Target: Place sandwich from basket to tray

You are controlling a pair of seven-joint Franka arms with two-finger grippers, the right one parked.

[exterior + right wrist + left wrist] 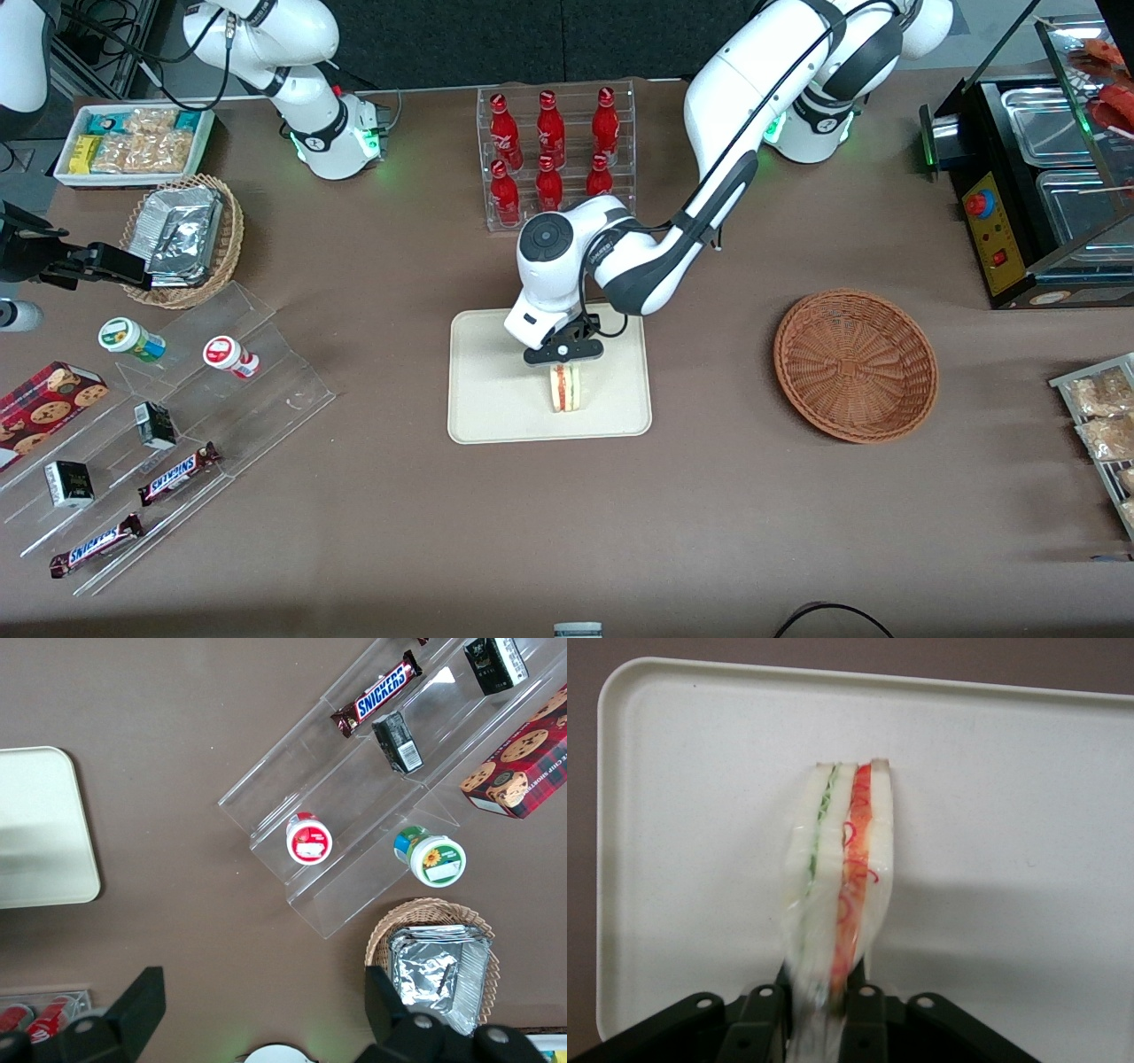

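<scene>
One sandwich [837, 877] stands on its edge on the tray [620, 399], pinched at its upper end between the fingers of the end effector [563, 358], which is directly above it. Held upright this way, its filling layers stay together until release, I judge. The emptied wicker basket [856, 364] lies well apart from the end effector, toward the working arm's end of the desk.

**Three cameras, one shared tray**

The front view looks steeply down across the whole brown tabletop [567, 532]. The left wrist view sits close above the flat cream-beige rectangular tray [700, 771], over the gripper [819, 1014]. The right wrist view looks straight down from higher up, catching that tray's corner at its left edge.
</scene>
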